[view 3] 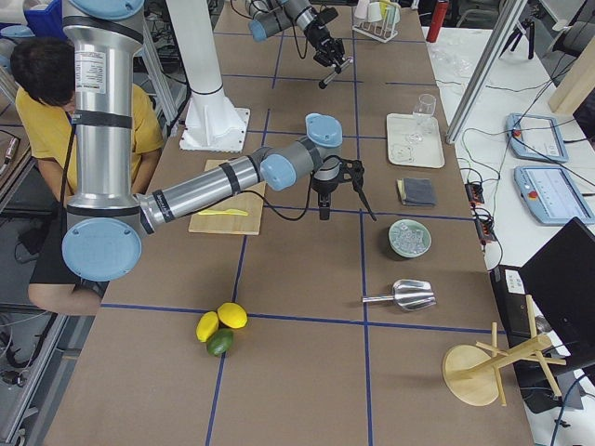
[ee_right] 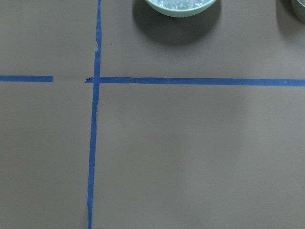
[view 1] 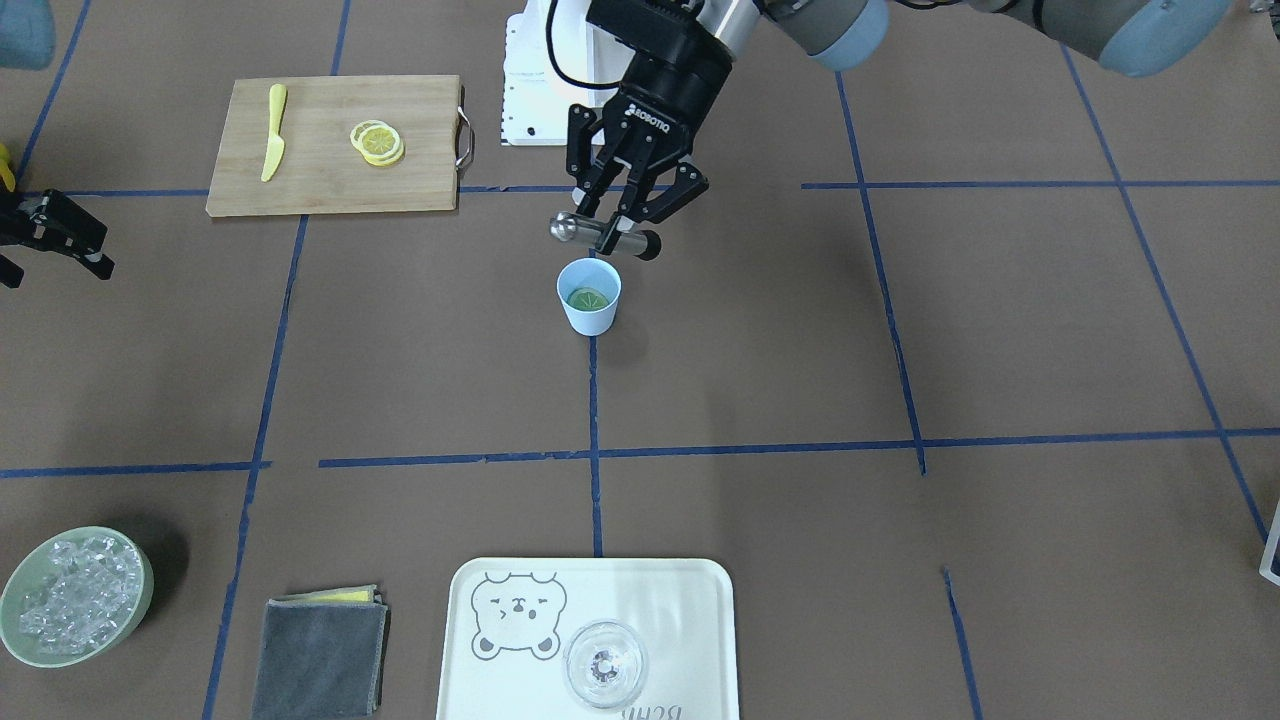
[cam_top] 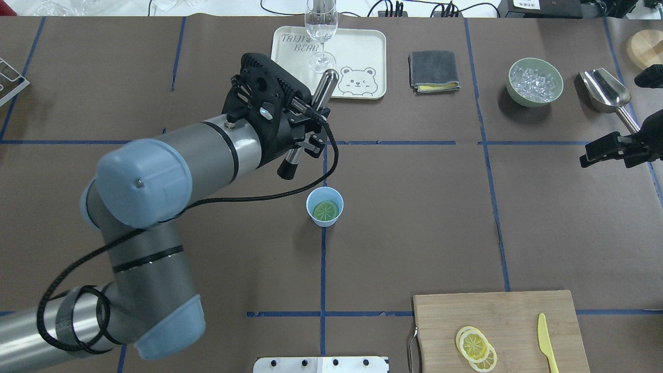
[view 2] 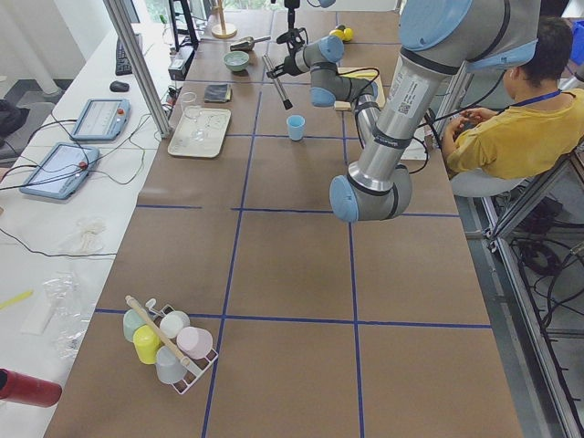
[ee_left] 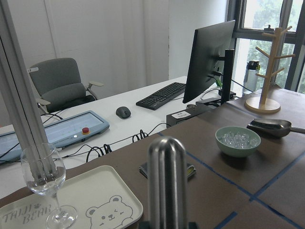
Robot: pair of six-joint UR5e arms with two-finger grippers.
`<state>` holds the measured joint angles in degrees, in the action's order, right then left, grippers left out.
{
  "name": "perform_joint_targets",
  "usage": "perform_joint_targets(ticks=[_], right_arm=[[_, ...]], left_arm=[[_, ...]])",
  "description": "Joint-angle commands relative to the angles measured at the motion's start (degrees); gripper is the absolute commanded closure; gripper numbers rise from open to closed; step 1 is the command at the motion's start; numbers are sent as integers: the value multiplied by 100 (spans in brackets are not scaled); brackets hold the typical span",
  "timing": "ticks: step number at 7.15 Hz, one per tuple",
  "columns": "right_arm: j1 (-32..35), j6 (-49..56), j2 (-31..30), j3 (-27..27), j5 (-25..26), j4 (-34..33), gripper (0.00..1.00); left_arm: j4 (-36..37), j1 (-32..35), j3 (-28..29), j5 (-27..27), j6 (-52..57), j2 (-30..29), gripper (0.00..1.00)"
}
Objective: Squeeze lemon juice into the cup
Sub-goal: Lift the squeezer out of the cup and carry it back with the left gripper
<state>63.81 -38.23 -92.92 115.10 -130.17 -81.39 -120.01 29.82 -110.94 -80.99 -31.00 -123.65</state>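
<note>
Grey arms [cam_top: 207,150] w/ lt-blue joint caps [cam_top: 137,184], blk ROBOTIQ-marked pincer [view 1: 612,233], braided blk cable [cam_top: 259,197]

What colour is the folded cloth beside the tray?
The cloth is dark grey with a yellow layer at one edge; clearest in the front-facing view.

A robotics lab: tape-gridded table [view 1: 800,350], teach pendants [view 2: 100,117], monitor [ee_left: 207,57] and keyboard [ee_left: 162,95] alongside

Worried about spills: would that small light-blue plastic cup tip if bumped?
Likely light: the light-blue plastic cup holds only a thin lemon slice. Its base looks narrower than its mouth, so a bump near the rim might tip it.
</note>
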Motion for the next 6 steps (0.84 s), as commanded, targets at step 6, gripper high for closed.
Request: perform_joint_targets(ticks=[6], right_arm=[[-9,0,2,-146,9,-9,0]], left_arm=[[3178,1720,361,-3113,-714,1341,100]])
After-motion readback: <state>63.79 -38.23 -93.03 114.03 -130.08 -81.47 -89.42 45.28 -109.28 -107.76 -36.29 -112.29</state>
